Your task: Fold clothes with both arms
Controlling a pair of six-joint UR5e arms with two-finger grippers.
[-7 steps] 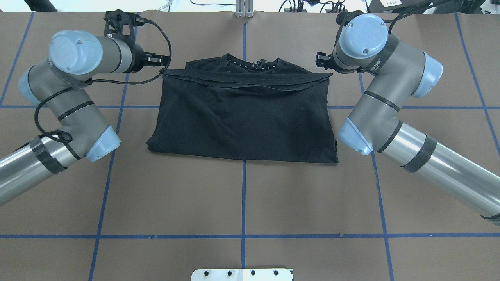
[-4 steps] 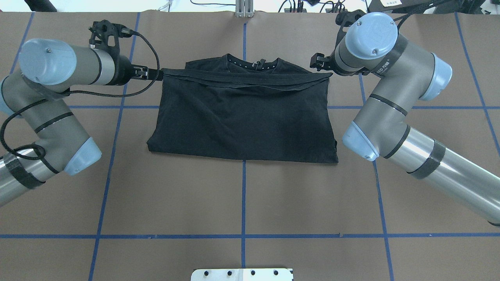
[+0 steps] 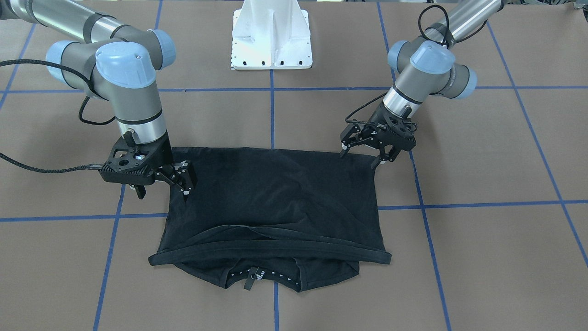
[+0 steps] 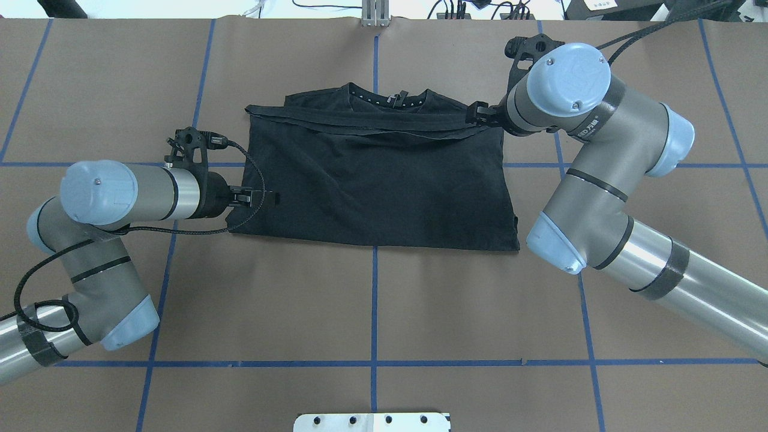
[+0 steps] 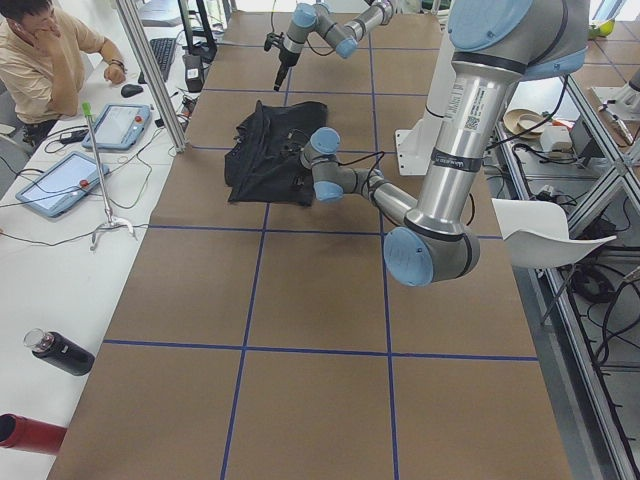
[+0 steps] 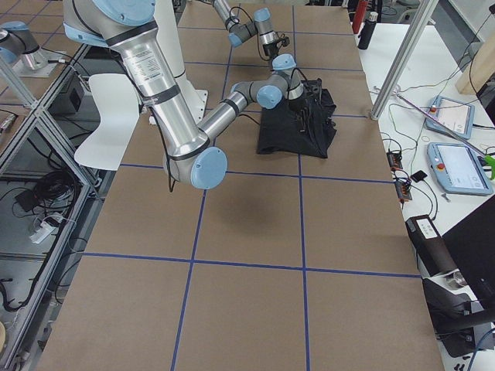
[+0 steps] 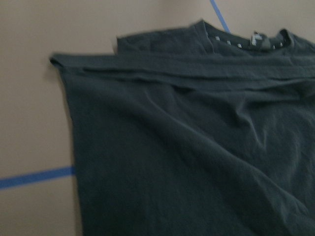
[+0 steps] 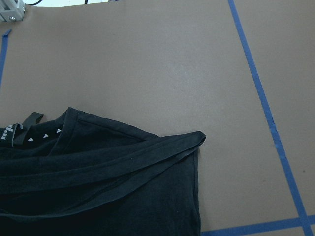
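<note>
The clothes are one black T-shirt (image 4: 372, 180) lying flat on the brown table, its lower half folded up to just short of the collar (image 4: 390, 99); the print is hidden. My left gripper (image 4: 270, 197) sits at the shirt's left edge near the corner closest to me. From the front, this left gripper (image 3: 359, 156) stands open over that corner of the shirt (image 3: 275, 197), holding nothing. My right gripper (image 4: 474, 115) hovers by the far right corner of the folded hem, and this right gripper (image 3: 186, 184) looks open and empty. Neither wrist view shows fingers, only cloth (image 7: 172, 147) (image 8: 98, 187).
Blue tape lines (image 4: 374, 300) grid the brown table. The white pedestal base (image 3: 271, 37) stands on my side of the shirt. A person (image 5: 40, 50) sits at a side bench with tablets (image 5: 60, 180) and bottles (image 5: 60, 352). A white chair (image 5: 540, 235) stands behind me.
My left gripper has left the far left corner of the hem and drawn back along the shirt's left edge to its near corner. My right gripper shifted slightly inward by the far right corner.
</note>
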